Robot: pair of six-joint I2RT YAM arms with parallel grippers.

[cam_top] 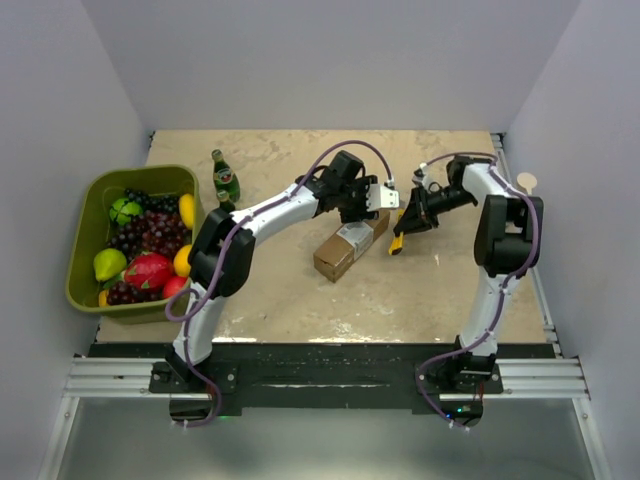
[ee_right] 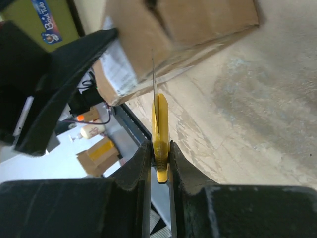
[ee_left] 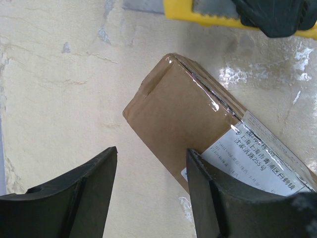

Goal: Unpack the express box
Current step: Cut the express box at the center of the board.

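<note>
We hold our left gripper (ee_left: pixel 151 153) partly open over the express box (ee_left: pixel 188 109), likely to pin it. Our right gripper (ee_right: pixel 159 145) pinches the yellow knife (ee_right: pixel 159 119), ready to slit it open.

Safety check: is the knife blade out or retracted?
Out: a thin blade juts from the yellow knife clamped in the right tool, its tip near the box.

You'll find the utility knife (cam_top: pixel 398 241) just right of the express box (cam_top: pixel 350 243), clamped in the right gripper (cam_top: pixel 410 225). The left gripper (ee_left: pixel 151 158) hangs over the box's far end. Behind and left of the box stands a bottle (cam_top: pixel 226 180), and farther left lies the bin (cam_top: pixel 88 205) with fruit in it.
</note>
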